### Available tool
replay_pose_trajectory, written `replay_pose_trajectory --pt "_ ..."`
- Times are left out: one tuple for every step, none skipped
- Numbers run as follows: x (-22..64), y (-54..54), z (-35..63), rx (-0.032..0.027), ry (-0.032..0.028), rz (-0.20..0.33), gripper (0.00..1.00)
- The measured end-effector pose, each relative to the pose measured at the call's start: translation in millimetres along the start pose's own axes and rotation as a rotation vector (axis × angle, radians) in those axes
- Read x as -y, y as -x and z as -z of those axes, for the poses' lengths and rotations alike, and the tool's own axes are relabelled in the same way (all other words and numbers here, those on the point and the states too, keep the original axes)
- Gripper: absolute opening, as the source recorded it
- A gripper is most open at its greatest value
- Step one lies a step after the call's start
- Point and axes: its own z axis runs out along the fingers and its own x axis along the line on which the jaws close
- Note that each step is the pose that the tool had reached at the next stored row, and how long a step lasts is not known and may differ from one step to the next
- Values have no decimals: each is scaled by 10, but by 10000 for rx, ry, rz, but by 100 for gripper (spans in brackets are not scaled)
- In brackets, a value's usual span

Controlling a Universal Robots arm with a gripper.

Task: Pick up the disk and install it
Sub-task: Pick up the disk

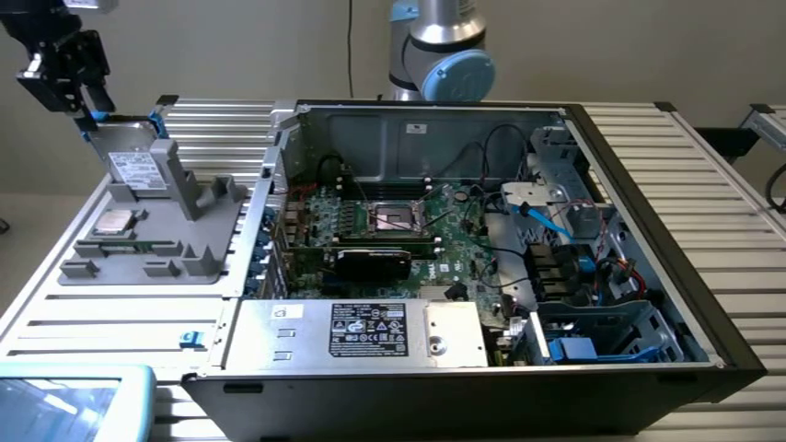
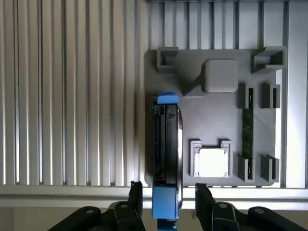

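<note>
The disk point(image 1: 131, 164), a flat silver-grey metal slab with a white label and blue plastic rails, stands on edge in a matte grey moulded holder point(image 1: 209, 258) on the ribbed aluminium tabletop point(image 1: 74, 318), to the exterior view's left of the open black computer case point(image 1: 430, 405). The black gripper point(image 1: 88, 103) hangs just above the disk's top edge. In the wrist view its fingers point(image 2: 135, 192) are apart, one on each side of the disk's blue end tab, with a slim gap either way. A square silver chip point(image 2: 211, 162) lies flat in the same holder. The gripper body is cut off at the picture's edge
</note>
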Motion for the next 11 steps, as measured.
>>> replay_pose_trajectory --pt "0 0 -18 0 -1 -3 56" --pt "1 0 -35 0 -2 -7 56" --pt "1 1 -54 0 -2 -11 56" --pt "1 1 -72 0 -2 -15 56" --pt "2 0 -90 0 -1 -23 56" --pt "4 0 -107 0 -1 -34 56" --pt "5 1 -127 0 -1 -45 56" --pt "7 1 -145 0 0 -53 56" --pt "8 1 -164 0 -1 -60 56" --pt "10 1 -181 0 -1 -66 56" --pt "12 1 -199 1 -1 -70 56"
